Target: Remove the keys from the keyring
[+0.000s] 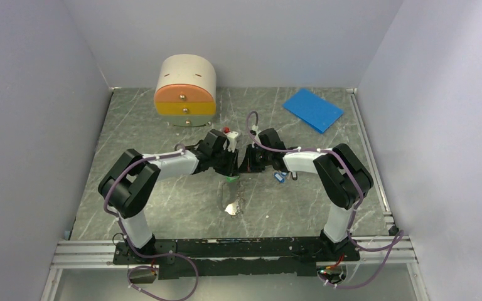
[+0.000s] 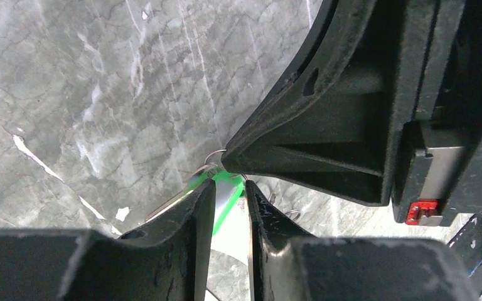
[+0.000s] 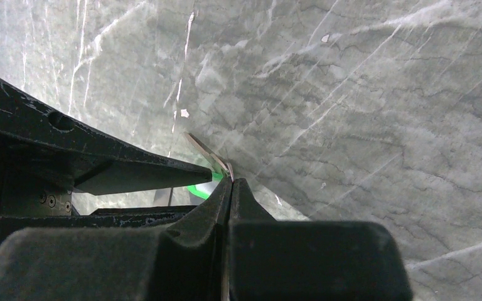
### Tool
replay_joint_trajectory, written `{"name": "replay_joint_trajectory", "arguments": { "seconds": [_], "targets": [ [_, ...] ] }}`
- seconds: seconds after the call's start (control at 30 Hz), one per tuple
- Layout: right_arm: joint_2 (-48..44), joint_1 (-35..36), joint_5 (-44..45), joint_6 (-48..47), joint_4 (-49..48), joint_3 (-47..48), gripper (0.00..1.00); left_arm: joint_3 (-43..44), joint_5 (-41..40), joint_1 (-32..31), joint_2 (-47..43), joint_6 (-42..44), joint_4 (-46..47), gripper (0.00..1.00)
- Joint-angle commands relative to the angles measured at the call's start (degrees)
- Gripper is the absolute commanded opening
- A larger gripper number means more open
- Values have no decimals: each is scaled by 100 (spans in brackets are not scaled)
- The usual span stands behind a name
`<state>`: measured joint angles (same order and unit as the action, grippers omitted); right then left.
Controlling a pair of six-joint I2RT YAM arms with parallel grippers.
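**Two-arm separation of key and ring over the marbled table (image 1: 163, 207).** The likeliest failure from this pose is a slip. The right gripper (image 3: 231, 182) has its fingers pressed flat together, and their very tip sits where thin metal meets the keys (image 2: 224, 199). So slender a purchase could let go under any pull and release the floppy keyring (image 2: 212, 155). Whether wire is actually caught between those tips cannot be told. A second hazard is a pull along the wrong line, which would bind the ring on the silvery piece or drag the smooth green tag away from the left gripper (image 2: 230, 183). The two sets of fingers stand almost touching, so a small twist could knock one against the other. The left gripper is part open at the green tag, with the tag's end showing just past the fingertips. The ring's thin arc lies just beyond that end, at the right gripper's tip. In the overhead view the remainder trails toward the arm bases; whether it hangs or rests on the table cannot be judged.
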<state>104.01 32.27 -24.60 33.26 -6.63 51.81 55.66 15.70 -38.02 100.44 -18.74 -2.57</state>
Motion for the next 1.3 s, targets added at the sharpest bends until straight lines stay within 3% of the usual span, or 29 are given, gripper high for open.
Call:
{"name": "replay_joint_trajectory", "arguments": {
  "seconds": [0.0,0.23,0.47,0.87,1.1,1.27],
  "targets": [
    [-97,-19,-106,27,-227,75,0,275,204,-10,102,183,-206,30],
    [-150,-19,-83,0,-220,67,0,304,168,-9,96,116,-284,30],
    [-202,-14,-84,-44,-207,57,0,318,-642,-2,62,226,-634,22],
    [-284,16,-115,-78,-234,51,0,151,-1560,-1,172,415,-484,22],
    [-293,16,-96,-48,-225,56,0,-673,-707,-9,-690,559,845,30],
    [-311,16,-89,-46,-225,53,0,-734,-310,-8,-835,483,955,31]
  ]
}}
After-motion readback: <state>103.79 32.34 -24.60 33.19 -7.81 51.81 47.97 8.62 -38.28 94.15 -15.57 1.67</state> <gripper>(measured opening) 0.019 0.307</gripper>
